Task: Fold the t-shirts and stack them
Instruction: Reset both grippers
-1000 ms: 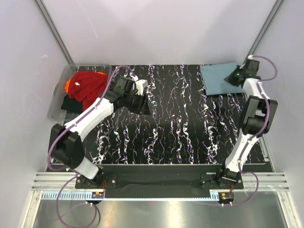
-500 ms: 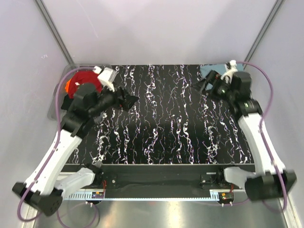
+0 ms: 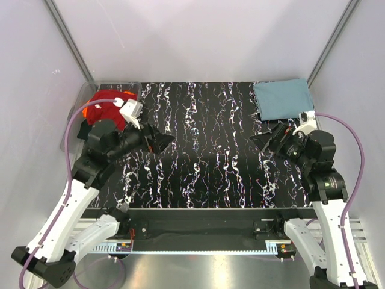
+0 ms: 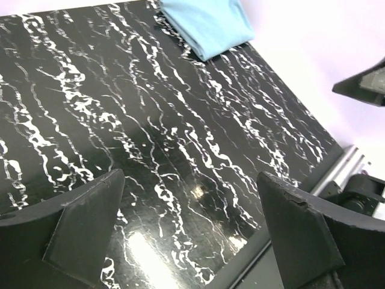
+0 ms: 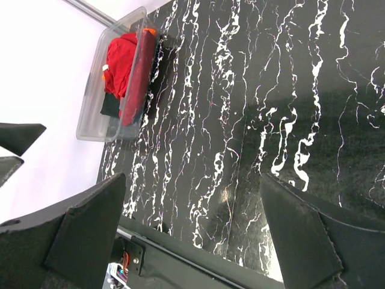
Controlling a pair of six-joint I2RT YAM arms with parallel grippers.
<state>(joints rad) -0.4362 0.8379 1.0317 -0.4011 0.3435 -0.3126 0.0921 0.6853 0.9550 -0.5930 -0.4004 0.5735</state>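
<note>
The left pincer and the right pincer both hang spread wide and empty above the marbled black worktop, tips pointing toward each other. A folded teal t-shirt lies flat just beyond the right pincer and far across from the left one. The left wrist view cuts off its far edge, and whether anything dark lies under it cannot be told. Behind the left pincer a clear tub holds a crumpled red t-shirt. This mostly buries an orange t-shirt and a black t-shirt, and the left arm covers part of the tub.
</note>
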